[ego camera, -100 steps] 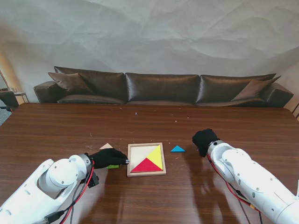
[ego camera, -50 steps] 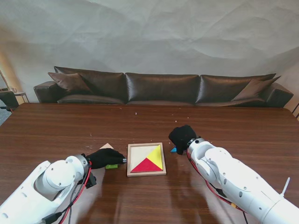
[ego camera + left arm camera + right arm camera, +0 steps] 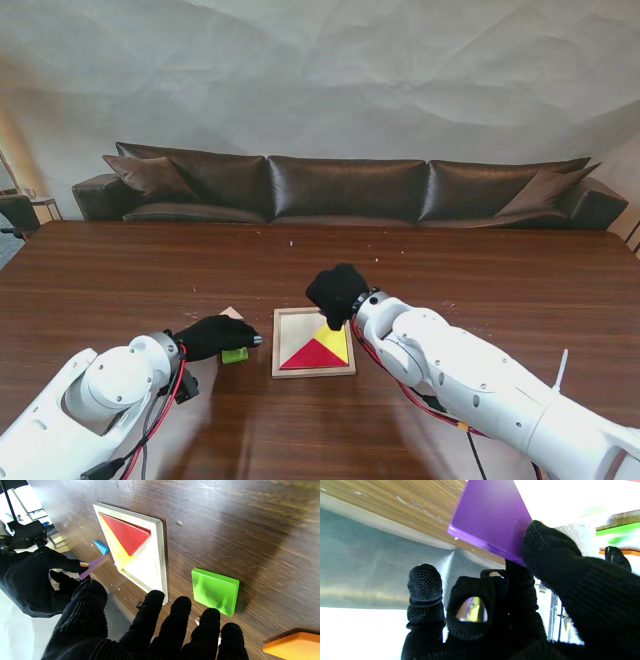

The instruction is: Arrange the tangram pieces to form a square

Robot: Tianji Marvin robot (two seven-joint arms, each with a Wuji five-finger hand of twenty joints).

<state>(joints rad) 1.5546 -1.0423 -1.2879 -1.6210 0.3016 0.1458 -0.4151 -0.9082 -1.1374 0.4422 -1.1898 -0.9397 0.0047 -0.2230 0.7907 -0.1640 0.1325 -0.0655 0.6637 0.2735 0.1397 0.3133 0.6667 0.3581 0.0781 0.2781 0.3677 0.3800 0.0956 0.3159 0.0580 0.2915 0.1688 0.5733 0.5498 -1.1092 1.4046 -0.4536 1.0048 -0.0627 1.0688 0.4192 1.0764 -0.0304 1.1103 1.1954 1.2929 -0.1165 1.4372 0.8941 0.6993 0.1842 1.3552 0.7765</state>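
Stand view is evenly lit and sharp, soft shadows under both arms on the glossy surface. Left wrist view: glare blown out at one edge, hard shadow beside the green block. Right wrist view: background overexposed white, purple piece and fingers slightly soft.

stand: high, looking down the tabletop toward its far edge | left wrist: close, shares the wooden frame | right wrist: very close, seemingly past the tabletop edge
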